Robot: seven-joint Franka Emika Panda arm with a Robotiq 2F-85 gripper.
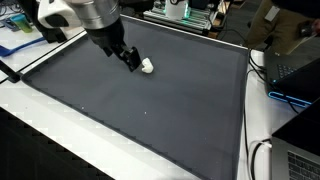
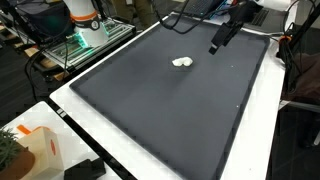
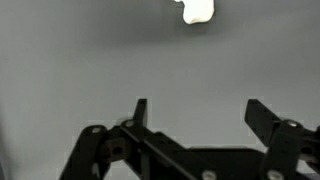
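- One small white lumpy object [image 1: 147, 66] lies on the dark grey mat [image 1: 150, 125] covering the white desk [image 1: 50, 110], toward the mat's far side in both exterior views.
- I see my claw [image 1: 133, 62] near that lump, not touching it; an exterior view [image 2: 213, 48] shows a clear gap between them.
- Both fingers [image 3: 140, 108] are spread wide in the wrist view, nothing between them.
- From the wrist, the lump [image 3: 197, 10] sits at the top edge, beyond the fingertips.

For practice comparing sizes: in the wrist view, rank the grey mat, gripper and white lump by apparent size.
1. grey mat
2. gripper, enlarged by nearness to the camera
3. white lump, farther off
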